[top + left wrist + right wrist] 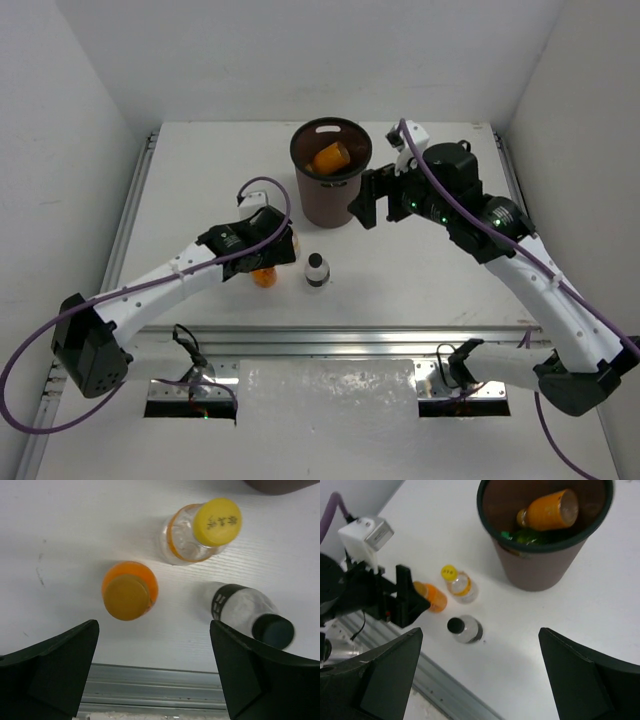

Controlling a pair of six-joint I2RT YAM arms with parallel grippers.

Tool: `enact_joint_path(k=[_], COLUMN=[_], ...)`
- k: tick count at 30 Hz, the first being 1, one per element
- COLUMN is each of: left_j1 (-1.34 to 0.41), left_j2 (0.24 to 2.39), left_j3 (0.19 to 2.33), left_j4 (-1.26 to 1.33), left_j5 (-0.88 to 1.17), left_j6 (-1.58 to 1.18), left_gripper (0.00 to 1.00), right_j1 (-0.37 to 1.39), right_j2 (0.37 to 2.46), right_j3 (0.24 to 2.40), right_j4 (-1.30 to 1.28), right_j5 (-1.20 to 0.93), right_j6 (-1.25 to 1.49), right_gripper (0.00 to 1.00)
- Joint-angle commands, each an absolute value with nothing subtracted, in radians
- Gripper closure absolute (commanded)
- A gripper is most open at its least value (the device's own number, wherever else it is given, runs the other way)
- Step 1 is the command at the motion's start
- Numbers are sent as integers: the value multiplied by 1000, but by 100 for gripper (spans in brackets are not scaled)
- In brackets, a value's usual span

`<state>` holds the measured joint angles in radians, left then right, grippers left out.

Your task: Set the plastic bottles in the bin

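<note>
**A:** The left gripper (153,645) hangs over the upright orange bottle (129,591) with its jaws spread. The right gripper (480,645) is also spread and empty, near the bin (540,565). What might go wrong?

**B:** Crowding. The yellow-capped bottle (200,532) and the dark-capped bottle (245,612) stand just beside it, so a closing finger could topple one and send it rolling.

**A:** And the surface?

**B:** A smooth white table (420,270) with a metal rail (330,335) at its near edge and plain white walls (300,60) around.
</note>
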<state>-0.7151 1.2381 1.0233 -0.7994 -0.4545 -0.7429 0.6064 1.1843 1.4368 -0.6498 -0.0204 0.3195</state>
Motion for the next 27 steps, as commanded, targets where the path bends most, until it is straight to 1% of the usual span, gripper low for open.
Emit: enact_joint_path(k=[1,3,7,11,12,13,18,19,21,23,24,27], left_j1=[-716,-709,-674,-627,-623,-621,-618,-620,-626,-637,-638,-638], left_j2=[1256,1262,1295,1335,1338,1336,1325,1307,1249,1185,1102,935], left_j3=[1012,982,948,911,905,902,896,902,916,930,939,980], left_j4=[-773,-740,-670,-624,-617,-615,-633,-653,-728,-774,-805,-828], left_j5=[-552,-549,-534,-497,-497,-497,-500,-496,-497,-482,-466,-338], left_j6=[-778,-767,-746,-727,-730,-732,-742,-742,-755,-750,-727,-648], left_gripper=[10,11,16,25,40,46,62,78,98,100,100,100], right_j1=[641,655,661,670,670,670,675,675,680,686,692,750], right_j2=[1158,1151,1124,1106,1104,1101,1095,1097,1104,1114,1121,1141], right_j3=[1405,1390,1355,1332,1328,1322,1313,1313,1307,1296,1270,1217], right_j4=[-592,-603,-595,-589,-589,-588,-586,-586,-586,-565,-519,-418], right_j5=[-67,-71,-71,-83,-81,-80,-84,-86,-128,-199,-322,-441], right_j6=[345,336,333,333,334,334,331,331,319,281,262,206], right_gripper=[1,1,1,1,1,1,1,1,1,1,1,1])
